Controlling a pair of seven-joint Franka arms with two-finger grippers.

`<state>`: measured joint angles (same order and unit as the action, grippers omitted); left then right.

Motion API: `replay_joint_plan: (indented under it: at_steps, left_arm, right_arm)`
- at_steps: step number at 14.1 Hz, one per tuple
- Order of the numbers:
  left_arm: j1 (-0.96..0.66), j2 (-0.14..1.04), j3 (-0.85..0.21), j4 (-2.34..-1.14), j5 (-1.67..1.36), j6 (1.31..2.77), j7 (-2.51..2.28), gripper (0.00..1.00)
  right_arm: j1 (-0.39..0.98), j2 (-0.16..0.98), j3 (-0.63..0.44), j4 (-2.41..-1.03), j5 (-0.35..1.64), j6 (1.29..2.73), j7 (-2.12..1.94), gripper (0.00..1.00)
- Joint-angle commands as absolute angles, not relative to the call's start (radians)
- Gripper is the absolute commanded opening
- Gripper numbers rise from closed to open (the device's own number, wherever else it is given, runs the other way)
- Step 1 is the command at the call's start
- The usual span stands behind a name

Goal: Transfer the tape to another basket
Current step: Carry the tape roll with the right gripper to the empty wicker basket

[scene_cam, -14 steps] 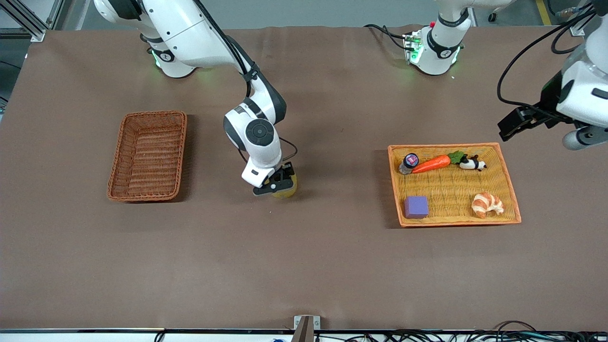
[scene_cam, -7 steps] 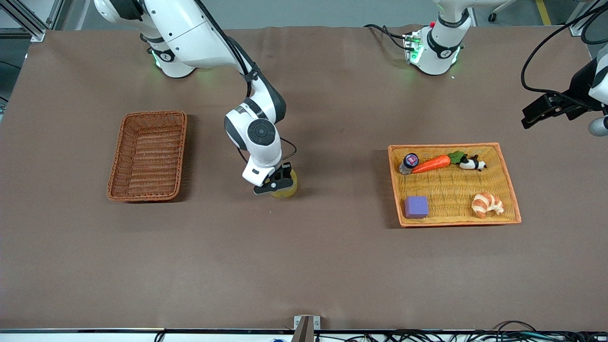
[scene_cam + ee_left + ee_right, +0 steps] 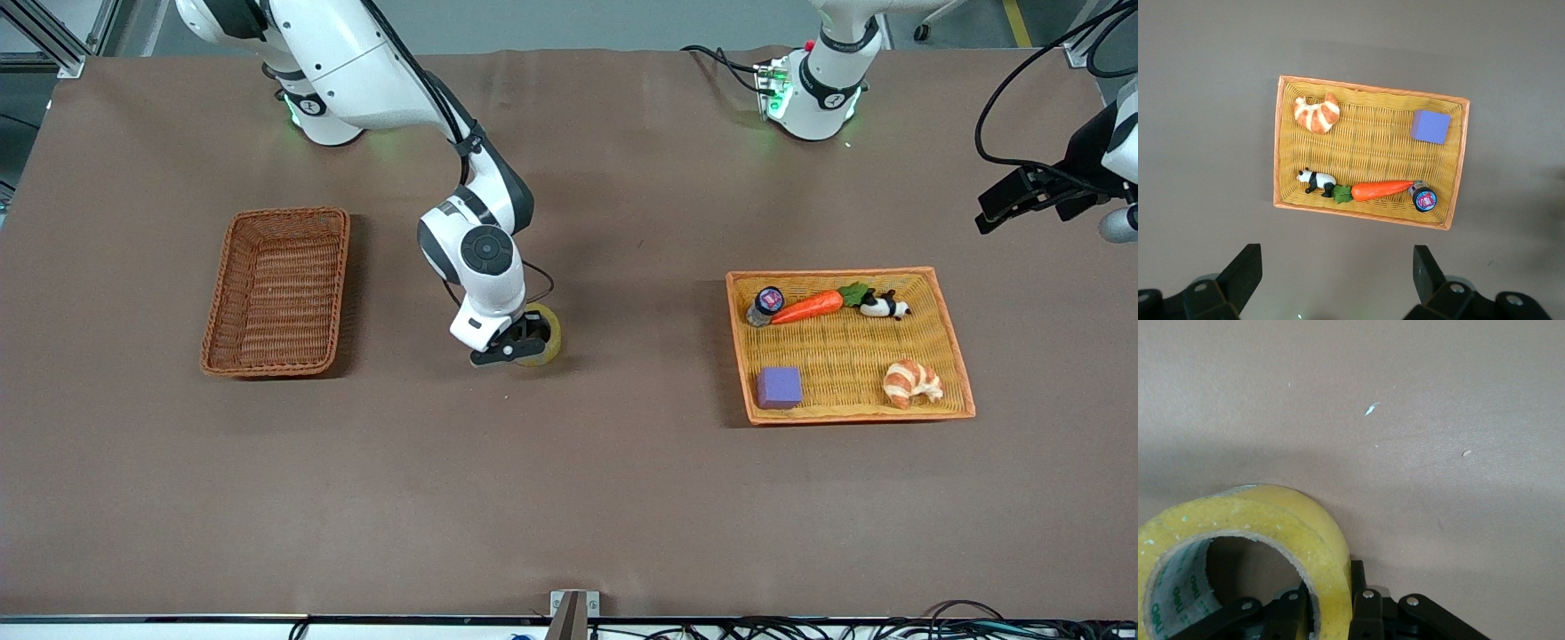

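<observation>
- My right tool (image 3: 514, 345), mid-frame, pinches the tape roll's (image 3: 542, 335) wall; tilted, it could twist free before the wicker basket (image 3: 277, 292).
- My left tool (image 3: 1333, 288), spread and empty, waits at upper right.

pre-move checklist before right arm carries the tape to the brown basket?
1. Grip on tape: ok. Right gripper is shut on the ring's wall; the right wrist view shows one finger inside the core, one outside.
2. Tape off the table: cannot tell.
3. Basket ready: ok. Nothing shows inside it, toward the right arm's end of the table.
4. Path from tape to basket: ok. Only bare table between them.
5. Left gripper out of the way: ok. It is open and waits high above the orange tray.
6. Tape tilt: not ok. It hangs at an angle in the gripper.
</observation>
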<state>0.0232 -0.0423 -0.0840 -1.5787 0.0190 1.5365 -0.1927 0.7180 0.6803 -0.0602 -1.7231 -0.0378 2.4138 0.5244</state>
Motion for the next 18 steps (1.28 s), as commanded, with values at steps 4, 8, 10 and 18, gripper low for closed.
replay_joint_plan:
  at_steps: [4,8,10,18]
  left_arm:
    - [0.028,-0.064,-0.078,-1.608,-0.002,1.559,-0.169,1.00]
    - [0.029,-0.058,-0.077,-1.606,0.002,1.566,-0.170,1.00]
    - [0.037,-0.054,-0.077,-1.606,0.008,1.598,-0.170,1.00]
    - [0.046,-0.051,-0.077,-1.608,0.011,1.591,-0.189,1.00]
  right_arm:
    - [0.481,0.461,0.064,-1.591,-0.031,1.995,0.568,0.00]
    - [0.416,0.295,-0.125,-1.641,-0.031,1.835,0.198,0.00]
    - [0.416,0.244,-0.277,-1.727,-0.029,1.838,-0.057,0.00]
    - [0.411,0.062,-0.511,-2.245,-0.031,2.161,-0.360,0.00]
